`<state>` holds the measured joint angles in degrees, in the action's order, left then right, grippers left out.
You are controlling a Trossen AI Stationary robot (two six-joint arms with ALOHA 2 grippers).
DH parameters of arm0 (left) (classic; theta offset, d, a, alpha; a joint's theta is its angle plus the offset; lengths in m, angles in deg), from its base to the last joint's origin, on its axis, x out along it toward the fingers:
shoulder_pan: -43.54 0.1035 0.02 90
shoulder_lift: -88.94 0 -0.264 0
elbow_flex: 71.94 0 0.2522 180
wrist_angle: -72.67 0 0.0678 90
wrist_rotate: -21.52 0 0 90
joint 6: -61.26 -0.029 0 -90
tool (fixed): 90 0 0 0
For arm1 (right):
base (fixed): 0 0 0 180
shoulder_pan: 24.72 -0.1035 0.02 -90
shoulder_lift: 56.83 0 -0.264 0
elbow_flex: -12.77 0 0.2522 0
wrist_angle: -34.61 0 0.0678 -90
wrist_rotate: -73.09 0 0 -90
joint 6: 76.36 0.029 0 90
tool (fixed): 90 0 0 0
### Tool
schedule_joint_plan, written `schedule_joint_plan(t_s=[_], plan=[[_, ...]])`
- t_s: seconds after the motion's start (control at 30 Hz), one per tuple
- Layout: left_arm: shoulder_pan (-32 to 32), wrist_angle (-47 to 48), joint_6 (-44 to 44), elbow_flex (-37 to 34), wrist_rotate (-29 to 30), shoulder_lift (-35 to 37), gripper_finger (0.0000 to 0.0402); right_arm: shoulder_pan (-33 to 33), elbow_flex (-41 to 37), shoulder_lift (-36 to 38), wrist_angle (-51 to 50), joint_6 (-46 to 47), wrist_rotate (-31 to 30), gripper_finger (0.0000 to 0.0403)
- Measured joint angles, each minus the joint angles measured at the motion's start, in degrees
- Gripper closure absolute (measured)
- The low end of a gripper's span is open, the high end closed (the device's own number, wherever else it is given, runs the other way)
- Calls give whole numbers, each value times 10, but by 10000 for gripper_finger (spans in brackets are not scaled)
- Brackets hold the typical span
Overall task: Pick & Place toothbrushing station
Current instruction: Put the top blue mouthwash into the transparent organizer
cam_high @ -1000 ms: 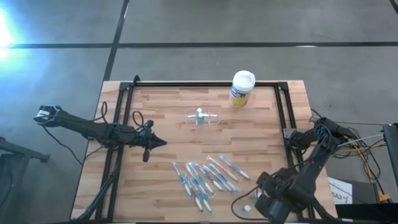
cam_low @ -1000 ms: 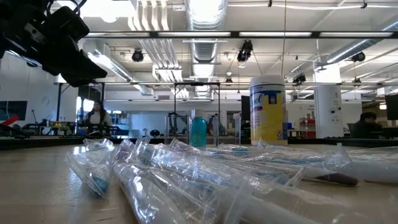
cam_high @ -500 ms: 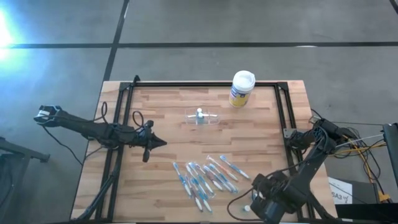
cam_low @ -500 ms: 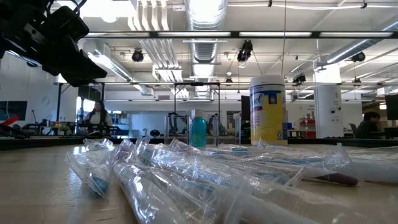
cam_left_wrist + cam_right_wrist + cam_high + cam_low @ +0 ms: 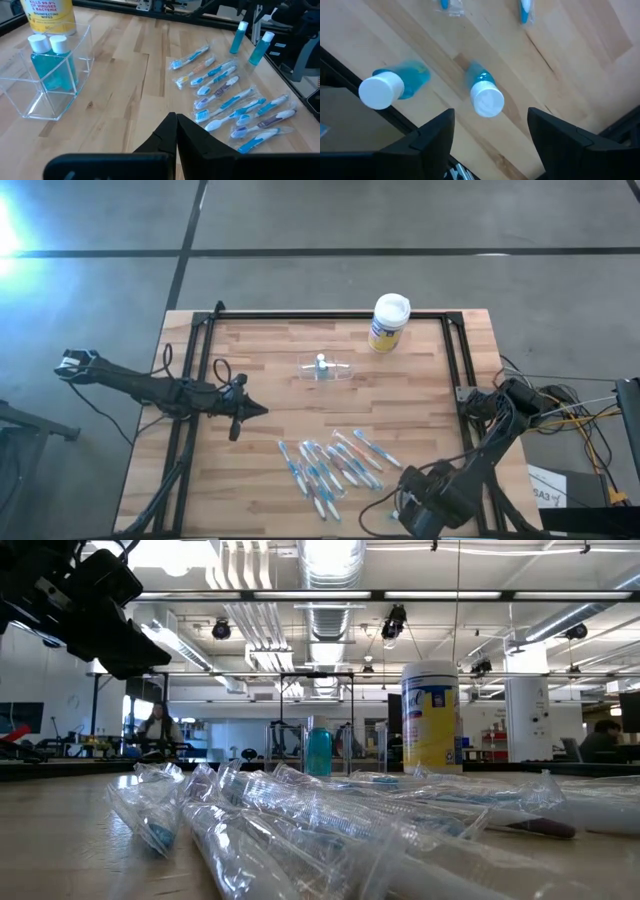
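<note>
A clear glossy plastic cup (image 5: 47, 75) stands on the matt wood-plank table (image 5: 125, 75) near toothbrushes (image 5: 235, 107) in crinkly transparent wrappers.

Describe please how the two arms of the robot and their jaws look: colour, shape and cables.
Both arms are dark, nearly black, built of slim jointed links. The left arm carries a black cable looping beside it and ends in a narrow pointed left gripper. The right arm has a bundle of black and yellowish wires at its base. The right gripper has flat, matte black jaws with squared tips.
</note>
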<state>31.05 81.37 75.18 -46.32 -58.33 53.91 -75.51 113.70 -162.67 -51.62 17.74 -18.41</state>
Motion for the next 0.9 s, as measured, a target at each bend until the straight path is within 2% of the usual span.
schedule_joint_plan(t_s=[0.9], plan=[[0,0,10,-18,2,0,392,4,-2,-23,15,9,-17,168]])
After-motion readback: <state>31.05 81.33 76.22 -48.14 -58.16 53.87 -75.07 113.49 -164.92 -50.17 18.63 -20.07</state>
